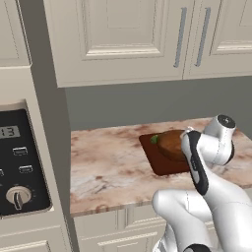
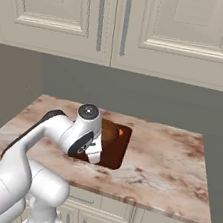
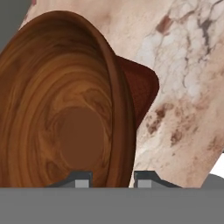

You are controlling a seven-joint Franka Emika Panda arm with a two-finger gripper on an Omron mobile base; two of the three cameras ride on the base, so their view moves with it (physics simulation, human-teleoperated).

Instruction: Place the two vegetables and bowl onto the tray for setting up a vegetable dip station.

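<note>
The reddish-brown wooden bowl (image 3: 65, 113) looms large in the hand view, and my gripper (image 3: 113, 180) is shut on its rim, one fingertip (image 3: 82, 179) inside the bowl and the other outside. A corner of the dark tray (image 3: 142, 87) shows behind it. From the left base, the bowl (image 1: 171, 142) is over the tray (image 1: 160, 162), with the green cucumber (image 1: 154, 139) at its far left edge. From the right base, the orange carrot (image 2: 121, 132) lies beside the bowl (image 2: 110, 132) on the tray (image 2: 115, 159). My hand (image 2: 93, 151) covers the bowl's near side.
The tray lies on a marble counter (image 1: 108, 162) that runs on to its right (image 2: 167, 157). An oven control panel (image 1: 15, 162) stands at the counter's left end. Wall cabinets (image 2: 122, 19) hang above, with a grey wall behind.
</note>
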